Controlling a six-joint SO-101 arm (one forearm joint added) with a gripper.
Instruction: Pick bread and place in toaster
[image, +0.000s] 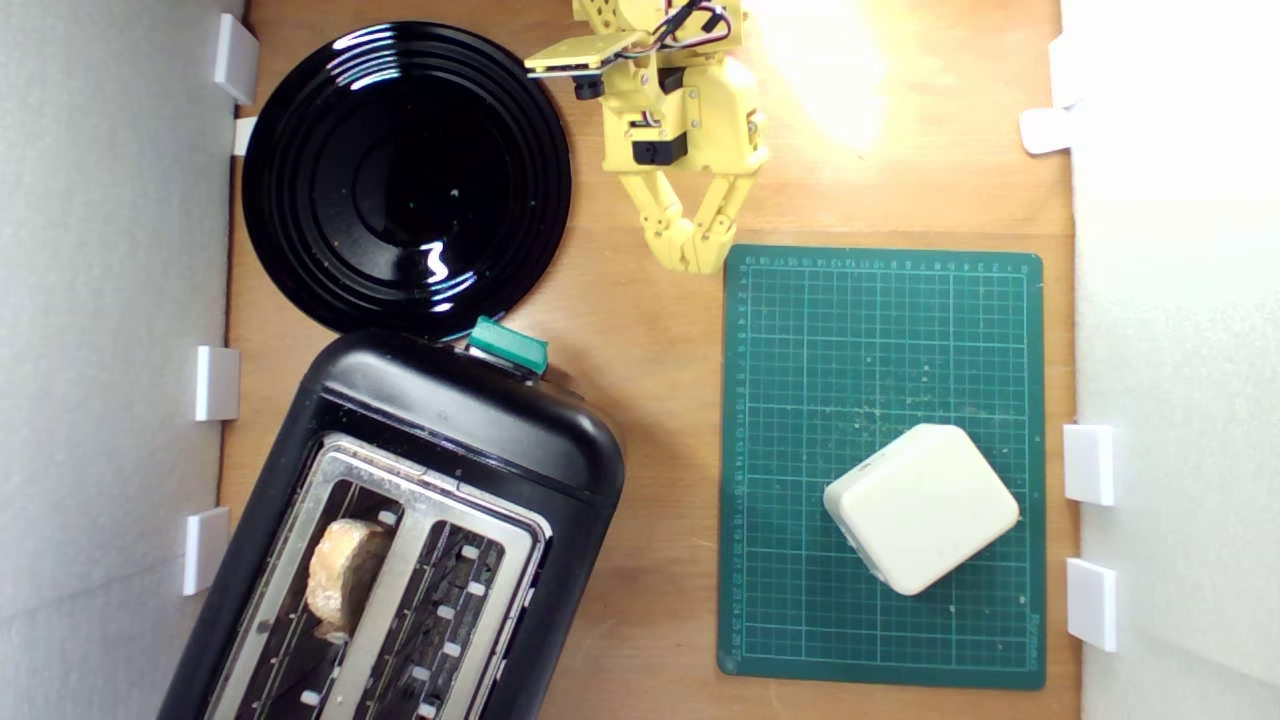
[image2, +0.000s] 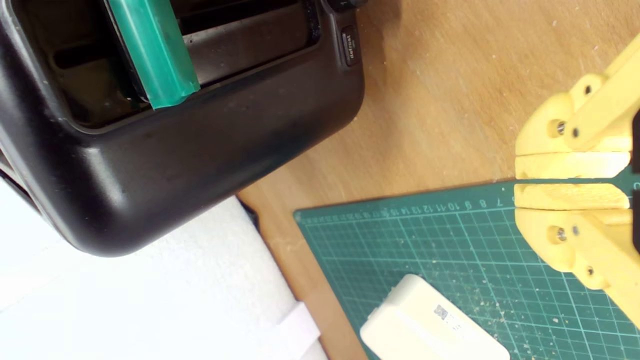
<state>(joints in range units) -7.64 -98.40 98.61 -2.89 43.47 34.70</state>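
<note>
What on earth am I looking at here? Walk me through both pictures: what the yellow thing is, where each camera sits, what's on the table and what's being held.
The yellow thing is a small robot arm ending in a gripper, a two-fingered claw. One picture looks straight down on the table; the other comes from a camera on the arm's wrist, so the claw shows at its edge.

On the table: a shiny black plate, a black toaster with a green lever, and a green cutting mat carrying a cream block.

The bread already sits in one toaster slot. The claw is shut and holds nothing.
</note>
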